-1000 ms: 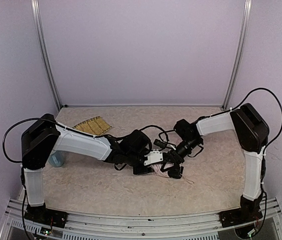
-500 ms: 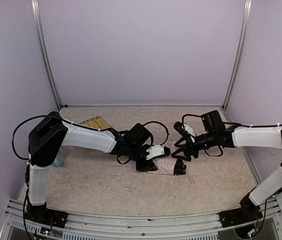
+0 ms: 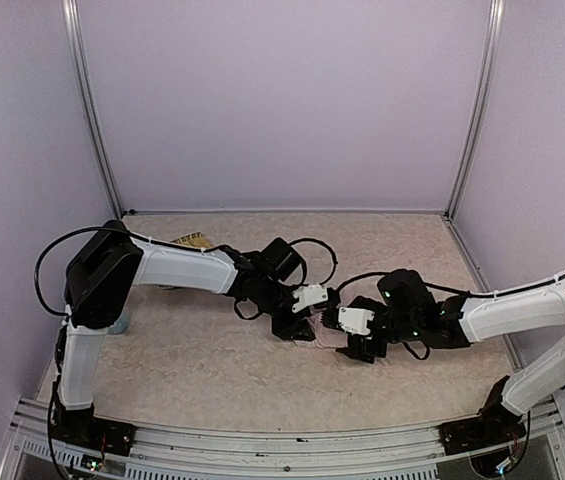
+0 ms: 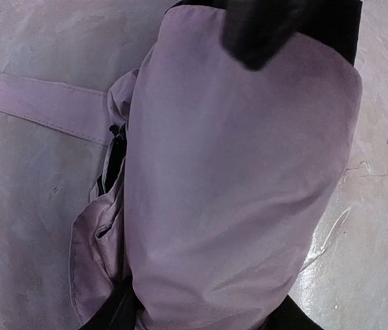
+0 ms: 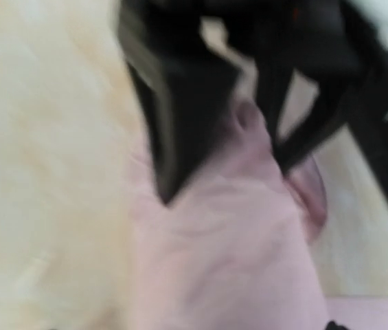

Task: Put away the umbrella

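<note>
**Top view:** the folded umbrella [image 3: 323, 335] is laid mid-table [image 3: 212, 375], well apart from the woven tray [image 3: 190, 240]. It is flanked by the left gripper [image 3: 298, 327] and the right gripper [image 3: 355, 345], one at each end. Likely the bundle is being steadied at one end so the other can be worked.

**Left wrist:** the bundle is pinched across its width by the left jaws. The strap [image 4: 42, 103] is seen lying loose on the table, not yet wrapped.

**Right wrist (blurred):** the right jaws are spread over the pink end and nothing is gripped. Fastening the strap is judged to be the next step.

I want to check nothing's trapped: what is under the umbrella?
Only table shows around the umbrella, with its strap flat alongside. Whatever sits directly beneath the bundle is covered by fabric.
</note>
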`<state>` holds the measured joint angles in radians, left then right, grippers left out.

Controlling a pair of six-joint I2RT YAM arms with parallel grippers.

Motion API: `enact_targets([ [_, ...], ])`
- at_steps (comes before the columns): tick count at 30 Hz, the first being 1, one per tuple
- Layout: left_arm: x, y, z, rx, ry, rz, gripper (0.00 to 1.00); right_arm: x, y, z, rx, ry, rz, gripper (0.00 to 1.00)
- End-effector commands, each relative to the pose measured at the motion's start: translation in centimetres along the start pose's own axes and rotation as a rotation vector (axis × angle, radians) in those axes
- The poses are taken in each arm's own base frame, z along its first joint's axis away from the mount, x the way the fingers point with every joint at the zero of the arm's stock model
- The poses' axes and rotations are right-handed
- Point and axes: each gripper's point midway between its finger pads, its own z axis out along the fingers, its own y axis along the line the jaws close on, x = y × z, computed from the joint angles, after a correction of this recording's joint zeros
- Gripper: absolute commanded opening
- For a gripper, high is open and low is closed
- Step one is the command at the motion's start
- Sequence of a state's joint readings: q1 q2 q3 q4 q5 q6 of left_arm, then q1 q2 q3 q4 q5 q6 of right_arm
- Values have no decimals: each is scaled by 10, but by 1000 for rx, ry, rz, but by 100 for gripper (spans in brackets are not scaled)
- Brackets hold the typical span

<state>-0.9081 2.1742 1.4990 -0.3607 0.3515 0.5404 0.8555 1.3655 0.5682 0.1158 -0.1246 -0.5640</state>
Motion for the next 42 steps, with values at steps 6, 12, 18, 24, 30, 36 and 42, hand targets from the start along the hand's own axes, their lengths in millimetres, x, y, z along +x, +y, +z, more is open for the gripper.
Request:
enact_targets([
  [6,131,-77,25,277,421,-168,51,26,-12,40,56,221,-189,78],
  [12,124,-71,19,273,387,-174,53,66,4,53,-9,395,-191,59],
  [18,102,-63,7,247,302,-143,57,95,15,52,-56,521,-185,33],
  [24,64,-15,-27,34,122,-166,99,95,29,48,-132,520,-155,20],
  [30,21,49,-117,-262,-175,-241,99,95,40,44,-212,530,-101,19],
  [36,-9,70,-230,-497,-713,-347,98,76,59,41,-384,465,24,17],
  [42,-80,24,-275,-183,-970,-143,99,63,65,35,-523,424,164,18],
])
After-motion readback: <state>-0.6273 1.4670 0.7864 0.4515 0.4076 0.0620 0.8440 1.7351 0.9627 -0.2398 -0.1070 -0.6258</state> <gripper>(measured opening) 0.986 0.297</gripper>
